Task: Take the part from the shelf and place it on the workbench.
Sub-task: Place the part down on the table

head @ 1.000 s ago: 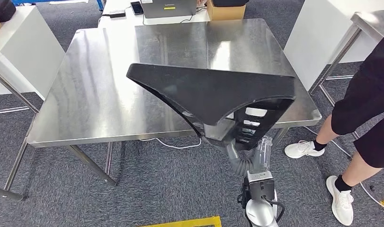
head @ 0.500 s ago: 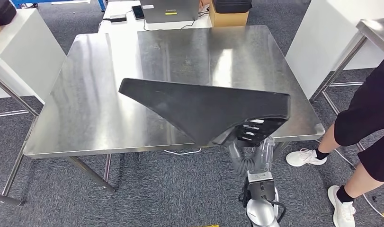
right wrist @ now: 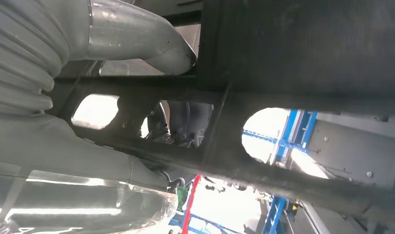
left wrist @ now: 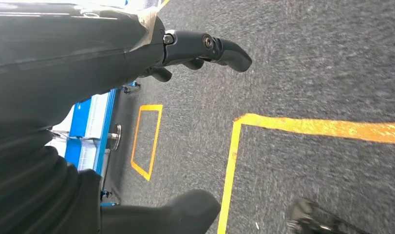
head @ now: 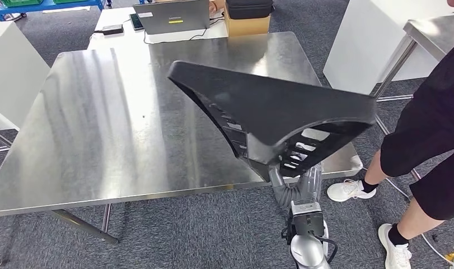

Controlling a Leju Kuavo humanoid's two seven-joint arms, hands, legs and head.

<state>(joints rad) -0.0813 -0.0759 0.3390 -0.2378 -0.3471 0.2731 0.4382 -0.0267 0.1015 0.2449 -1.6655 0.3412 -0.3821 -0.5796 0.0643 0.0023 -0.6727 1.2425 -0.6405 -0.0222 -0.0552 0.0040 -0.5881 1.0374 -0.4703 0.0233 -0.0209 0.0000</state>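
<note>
Your right hand point(head: 294, 171) grips the big black triangular plastic part point(head: 269, 112) over the steel counter point(head: 101, 129), while your left hand point(left wrist: 205, 48) hangs loosely curled, holding nothing.

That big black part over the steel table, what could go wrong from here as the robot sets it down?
1. The black part is wide, and the right hand grips it only at its ribbed near end, so it may tip or twist when lowered.
2. Its right tip overhangs the workbench edge; released there, it could slide off.
3. A person stands close beside that corner, so a swinging tip could hit their leg.
</note>
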